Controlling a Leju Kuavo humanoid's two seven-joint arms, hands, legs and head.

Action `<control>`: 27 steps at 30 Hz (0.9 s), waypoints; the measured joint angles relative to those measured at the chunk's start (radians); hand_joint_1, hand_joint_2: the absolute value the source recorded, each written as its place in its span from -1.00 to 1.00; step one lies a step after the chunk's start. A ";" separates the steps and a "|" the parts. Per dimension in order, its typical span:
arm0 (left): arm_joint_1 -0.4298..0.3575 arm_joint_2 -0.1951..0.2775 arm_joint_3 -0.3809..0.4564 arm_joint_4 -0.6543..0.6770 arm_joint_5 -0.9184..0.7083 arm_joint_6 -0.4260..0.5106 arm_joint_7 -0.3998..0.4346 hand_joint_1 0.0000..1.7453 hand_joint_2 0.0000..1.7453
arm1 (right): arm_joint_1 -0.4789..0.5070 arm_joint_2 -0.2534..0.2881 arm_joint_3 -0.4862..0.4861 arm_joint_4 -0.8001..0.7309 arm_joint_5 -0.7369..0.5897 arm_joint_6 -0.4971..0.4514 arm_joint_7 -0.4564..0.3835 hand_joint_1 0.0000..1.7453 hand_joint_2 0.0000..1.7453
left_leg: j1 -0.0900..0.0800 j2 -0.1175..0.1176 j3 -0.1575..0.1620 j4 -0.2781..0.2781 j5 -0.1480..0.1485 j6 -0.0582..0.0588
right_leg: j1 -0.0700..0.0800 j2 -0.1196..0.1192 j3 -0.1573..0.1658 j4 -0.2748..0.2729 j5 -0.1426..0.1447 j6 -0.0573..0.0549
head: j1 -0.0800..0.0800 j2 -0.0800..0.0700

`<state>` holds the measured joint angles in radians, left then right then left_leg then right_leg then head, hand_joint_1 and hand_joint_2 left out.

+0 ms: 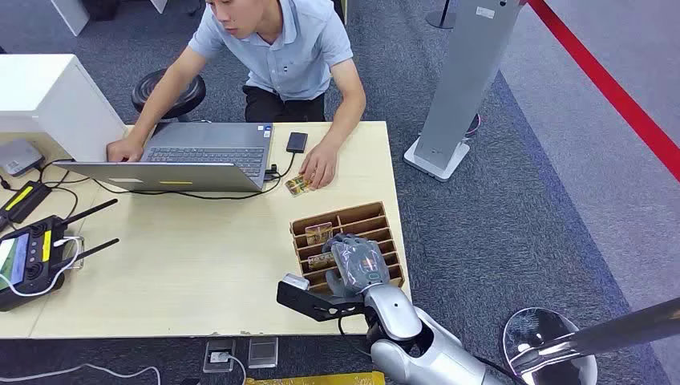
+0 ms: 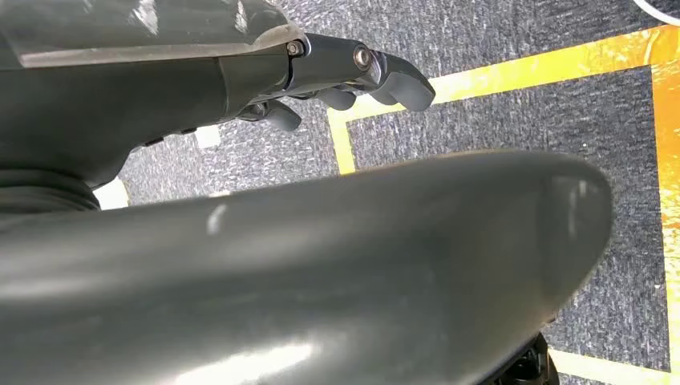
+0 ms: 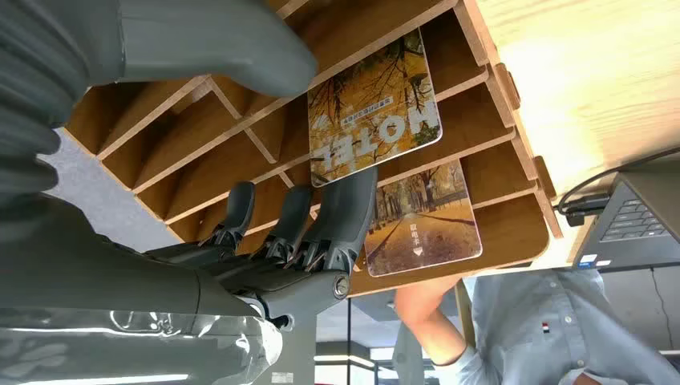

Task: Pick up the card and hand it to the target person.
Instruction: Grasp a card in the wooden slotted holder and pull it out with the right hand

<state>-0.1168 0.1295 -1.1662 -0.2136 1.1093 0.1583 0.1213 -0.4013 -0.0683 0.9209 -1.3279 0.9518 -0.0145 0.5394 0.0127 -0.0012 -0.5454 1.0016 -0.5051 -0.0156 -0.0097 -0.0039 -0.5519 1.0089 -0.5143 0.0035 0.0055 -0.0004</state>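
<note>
A wooden slotted card holder (image 1: pixel 377 220) sits at the table's near right corner. In it stand a "HOTEL" card (image 3: pixel 373 108) with autumn trees and a second tree-lined card (image 3: pixel 421 216), one slot apart. My right hand (image 1: pixel 358 262) hovers over the holder. Its thumb (image 3: pixel 200 48) is on one side of the HOTEL card and its fingers (image 3: pixel 337 216) on the other, one fingertip at the card's edge, the grasp not closed. My left hand (image 2: pixel 361 76) hangs over the carpet, fingers loose, holding nothing. The person (image 1: pixel 281 48) sits across the table, one hand (image 1: pixel 319 167) resting on another card (image 1: pixel 297 185).
An open laptop (image 1: pixel 200 152) and a small black device cabled to it lie in front of the person. A black remote controller (image 1: pixel 32 257) and cables sit at the table's left, by a white box (image 1: pixel 48 100). A grey pillar stand (image 1: pixel 461 88) rises right of the table.
</note>
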 joint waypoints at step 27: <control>-0.008 0.000 -0.025 0.000 -0.018 0.063 -0.016 -1.00 1.00 | 0.000 0.004 -0.003 0.009 0.013 -0.013 -0.002 0.72 1.00 | 0.000 0.000 0.000 0.000 0.000 0.000 | 0.000 0.000 0.000 0.000 0.000 0.000 | 0.000 0.000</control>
<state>-0.1244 0.1297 -1.1914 -0.2136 1.0910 0.2209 0.1050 -0.4011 -0.0641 0.9183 -1.3185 0.9651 -0.0275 0.5375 0.0127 -0.0012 -0.5452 1.0016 -0.5051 -0.0156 -0.0097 -0.0038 -0.5518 1.0089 -0.5143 0.0035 0.0054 -0.0004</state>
